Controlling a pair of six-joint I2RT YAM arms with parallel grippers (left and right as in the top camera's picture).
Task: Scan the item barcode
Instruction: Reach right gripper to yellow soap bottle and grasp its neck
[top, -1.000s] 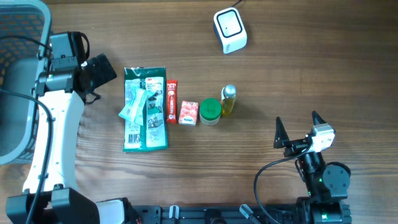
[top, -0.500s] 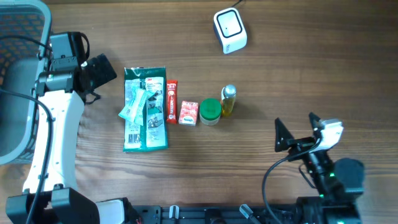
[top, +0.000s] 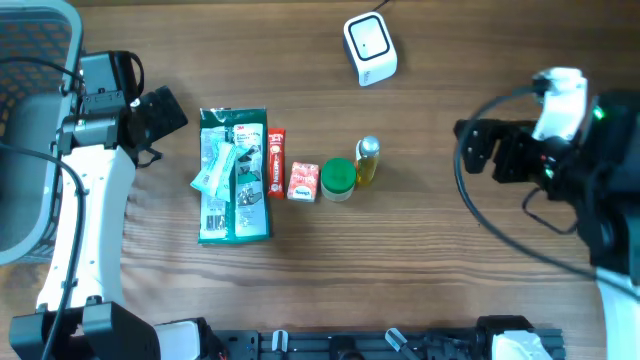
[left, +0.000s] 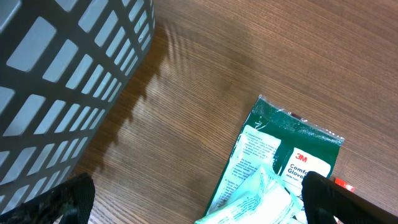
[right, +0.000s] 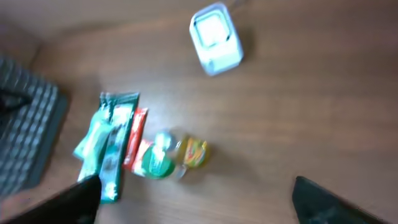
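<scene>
A row of items lies mid-table: a green glove packet (top: 233, 175), a red stick pack (top: 276, 162), a small red-and-white box (top: 303, 182), a green-lidded jar (top: 338, 179) and a yellow bottle (top: 367, 163). A barcode shows on the packet's lower left. The white scanner (top: 369, 48) stands at the back. My left gripper (top: 152, 118) hovers open just left of the packet (left: 280, 168), nothing between its fingers. My right gripper (top: 472, 150) is open and empty, raised to the right of the bottle. Its blurred wrist view looks down on the scanner (right: 214, 38), jar (right: 158, 162) and bottle (right: 193, 151).
A grey mesh basket (top: 25, 130) fills the far left, close beside the left arm, and its wall (left: 56, 81) takes up the left wrist view's upper left. Cables loop off the right arm at the right edge. Bare wood runs along the front.
The right arm has swung up from the front right edge to mid-right of the table, pointing towards the items. The left arm and the items have not moved.
</scene>
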